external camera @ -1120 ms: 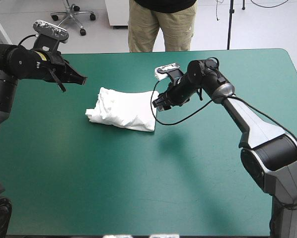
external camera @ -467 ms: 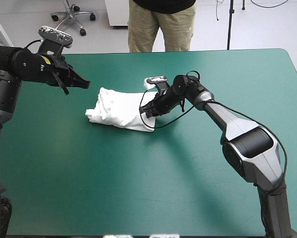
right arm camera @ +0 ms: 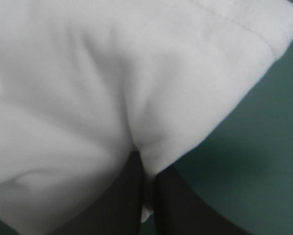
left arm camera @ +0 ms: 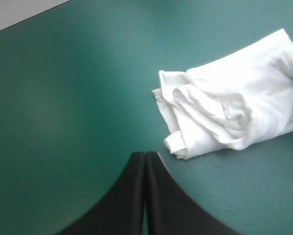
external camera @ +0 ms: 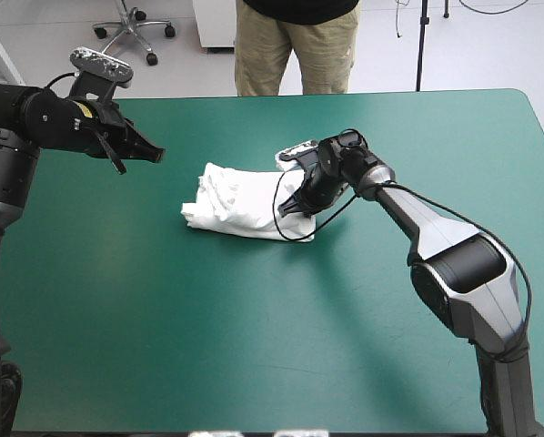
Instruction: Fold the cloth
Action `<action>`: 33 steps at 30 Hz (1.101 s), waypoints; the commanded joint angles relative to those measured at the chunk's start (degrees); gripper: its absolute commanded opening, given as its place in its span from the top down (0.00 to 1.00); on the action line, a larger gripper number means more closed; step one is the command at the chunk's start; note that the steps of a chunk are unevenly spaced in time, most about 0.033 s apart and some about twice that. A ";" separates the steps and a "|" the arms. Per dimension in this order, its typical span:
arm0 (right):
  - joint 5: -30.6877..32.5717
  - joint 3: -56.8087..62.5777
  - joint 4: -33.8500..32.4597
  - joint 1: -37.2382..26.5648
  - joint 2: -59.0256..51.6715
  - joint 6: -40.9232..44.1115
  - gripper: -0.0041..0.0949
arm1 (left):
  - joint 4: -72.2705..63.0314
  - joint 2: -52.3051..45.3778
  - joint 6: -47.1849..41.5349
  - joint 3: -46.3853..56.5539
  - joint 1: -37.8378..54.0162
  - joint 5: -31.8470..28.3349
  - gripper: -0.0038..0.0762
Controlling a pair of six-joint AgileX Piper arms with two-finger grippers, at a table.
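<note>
Lying mid-table on teal-green cover: white short-sleeved cloth T-shirt, folded into rumpled bundle. Right gripper, two black fin-shaped fingers, pinches bundle's right end. Left gripper pressed together, empty, hovering well apart. Folding judged mostly done; moving bundle rightward and release left.

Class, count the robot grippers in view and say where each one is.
2. The left gripper is shut, apart from the T-shirt, over the table at its far left. The right gripper is shut on the T-shirt's right end.
</note>
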 commanded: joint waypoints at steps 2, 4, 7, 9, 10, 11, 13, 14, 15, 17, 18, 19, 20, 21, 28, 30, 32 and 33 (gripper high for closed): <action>4.52 -0.97 -4.36 -4.98 -6.90 -0.73 0.96 | -0.72 -2.07 -0.35 -1.34 -0.07 1.96 0.96; 6.56 -0.97 -4.80 -7.89 -8.48 -1.09 0.96 | -0.72 -2.07 -0.35 -1.34 -0.07 1.96 0.96; 11.06 -0.97 -6.82 -13.34 -10.74 -1.67 0.96 | -0.72 -2.07 -0.35 -1.34 -0.07 1.96 0.96; 13.33 -0.55 -9.30 -17.66 -11.92 -2.09 0.96 | -0.87 -2.07 -0.35 -1.34 -0.07 1.96 0.96; 13.33 0.40 -9.72 -19.95 -12.94 -2.09 0.96 | -0.87 -2.07 -0.35 -1.34 -0.07 1.96 0.96; 13.33 1.53 -10.05 -22.34 -13.66 -1.83 0.96 | -0.87 -2.07 -0.35 -1.34 -0.07 1.96 0.96; 13.33 4.49 -9.94 -26.58 -15.01 -1.82 0.96 | -1.01 -2.07 -0.35 -1.34 -0.07 1.96 0.96; 13.33 6.51 -10.41 -28.77 -15.67 -1.95 0.96 | -1.01 -2.07 -0.35 -1.34 -0.07 1.96 0.96; 13.33 8.83 -11.49 -30.78 -16.43 -2.10 0.96 | -1.01 -2.07 -0.35 -1.34 -0.07 1.96 0.96; 13.33 13.24 -12.43 -34.23 -18.26 -1.40 0.96 | -1.13 -2.07 -0.35 -1.34 -0.07 1.96 0.96; 13.33 15.91 -12.29 -35.92 -19.59 -1.40 0.96 | -1.13 -2.07 -0.35 -1.34 -0.07 1.96 0.96; 13.15 18.70 -12.40 -37.48 -21.12 -1.40 0.96 | -1.13 -2.07 -0.35 -1.34 -0.07 1.96 0.96; 12.83 21.55 -12.50 -38.60 -22.36 -1.40 0.96 | -1.13 -2.07 -0.35 -1.34 -0.07 1.96 0.96; 11.90 24.46 -12.50 -40.00 -24.53 -1.40 0.96 | -1.13 -2.07 -0.35 -1.34 -0.07 1.96 0.96; 0.25 38.28 -12.76 -48.34 -35.27 -0.50 0.96 | -1.02 -2.07 -0.07 -1.23 -0.07 1.96 0.96; -0.08 38.80 -12.65 -49.03 -36.03 -0.05 0.96 | -0.93 -2.07 -0.07 -1.12 -0.07 1.96 0.96; 0.49 38.80 -12.65 -49.03 -36.03 -0.05 0.95 | -0.93 -2.07 -0.07 -1.12 -0.07 1.96 0.96; 0.49 38.80 -12.41 -49.03 -36.03 -0.05 0.93 | -0.93 -2.07 -0.07 -1.12 -0.07 1.96 0.96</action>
